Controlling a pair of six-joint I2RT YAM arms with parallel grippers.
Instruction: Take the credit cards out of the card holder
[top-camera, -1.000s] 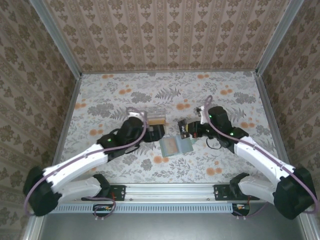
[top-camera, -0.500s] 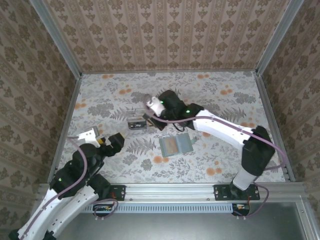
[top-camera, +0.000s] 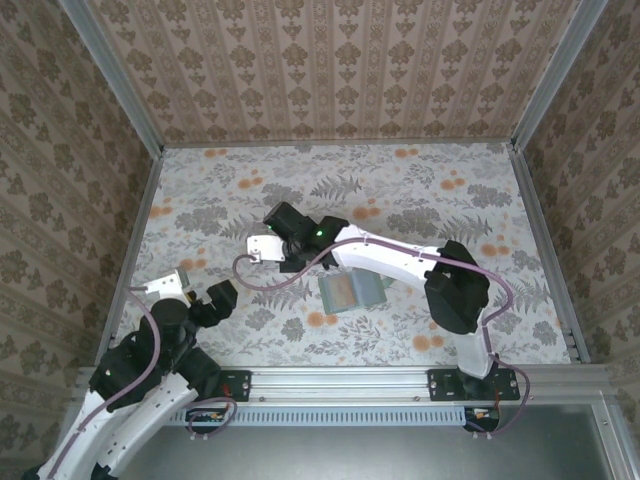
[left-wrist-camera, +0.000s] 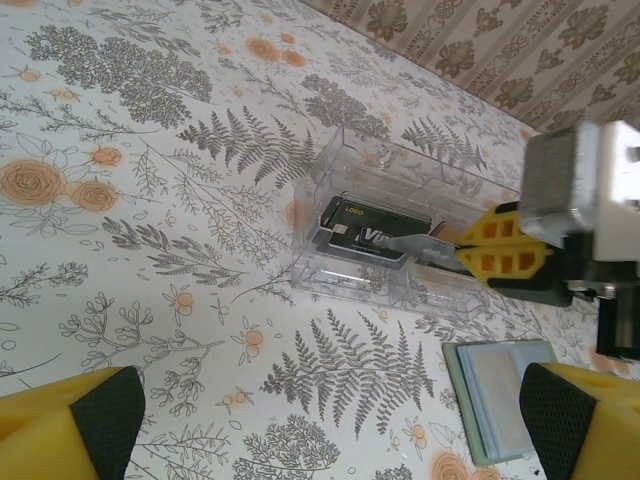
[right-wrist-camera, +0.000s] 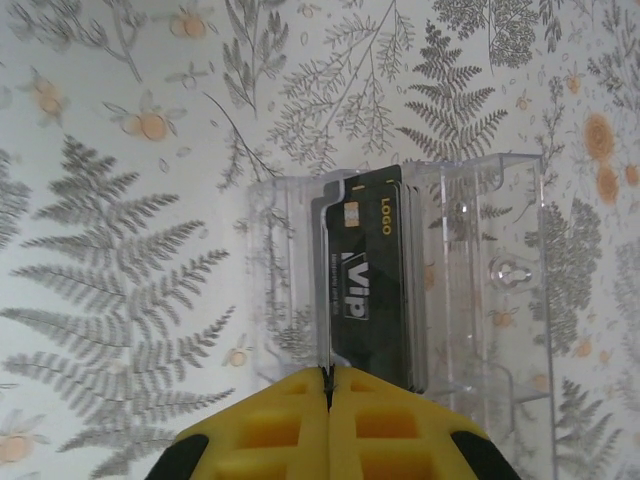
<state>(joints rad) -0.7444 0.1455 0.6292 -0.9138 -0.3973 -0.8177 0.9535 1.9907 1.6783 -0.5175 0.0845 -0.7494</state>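
On the flowered table (top-camera: 420, 180), a clear box (left-wrist-camera: 380, 170) stands left of centre, and the card holder (top-camera: 350, 292) lies opened flat near it, on the side toward the arms. That holder looks light, soft and floppy; I judge it needs one panel pinned while a stiff, slick card is pinched by its exposed edge. It sits beside the right arm, apart from the right gripper (right-wrist-camera: 328, 395), whose fingers are pressed together at the box over a black card (right-wrist-camera: 365, 290). The left gripper (top-camera: 200, 290) hangs spread wide, well away.
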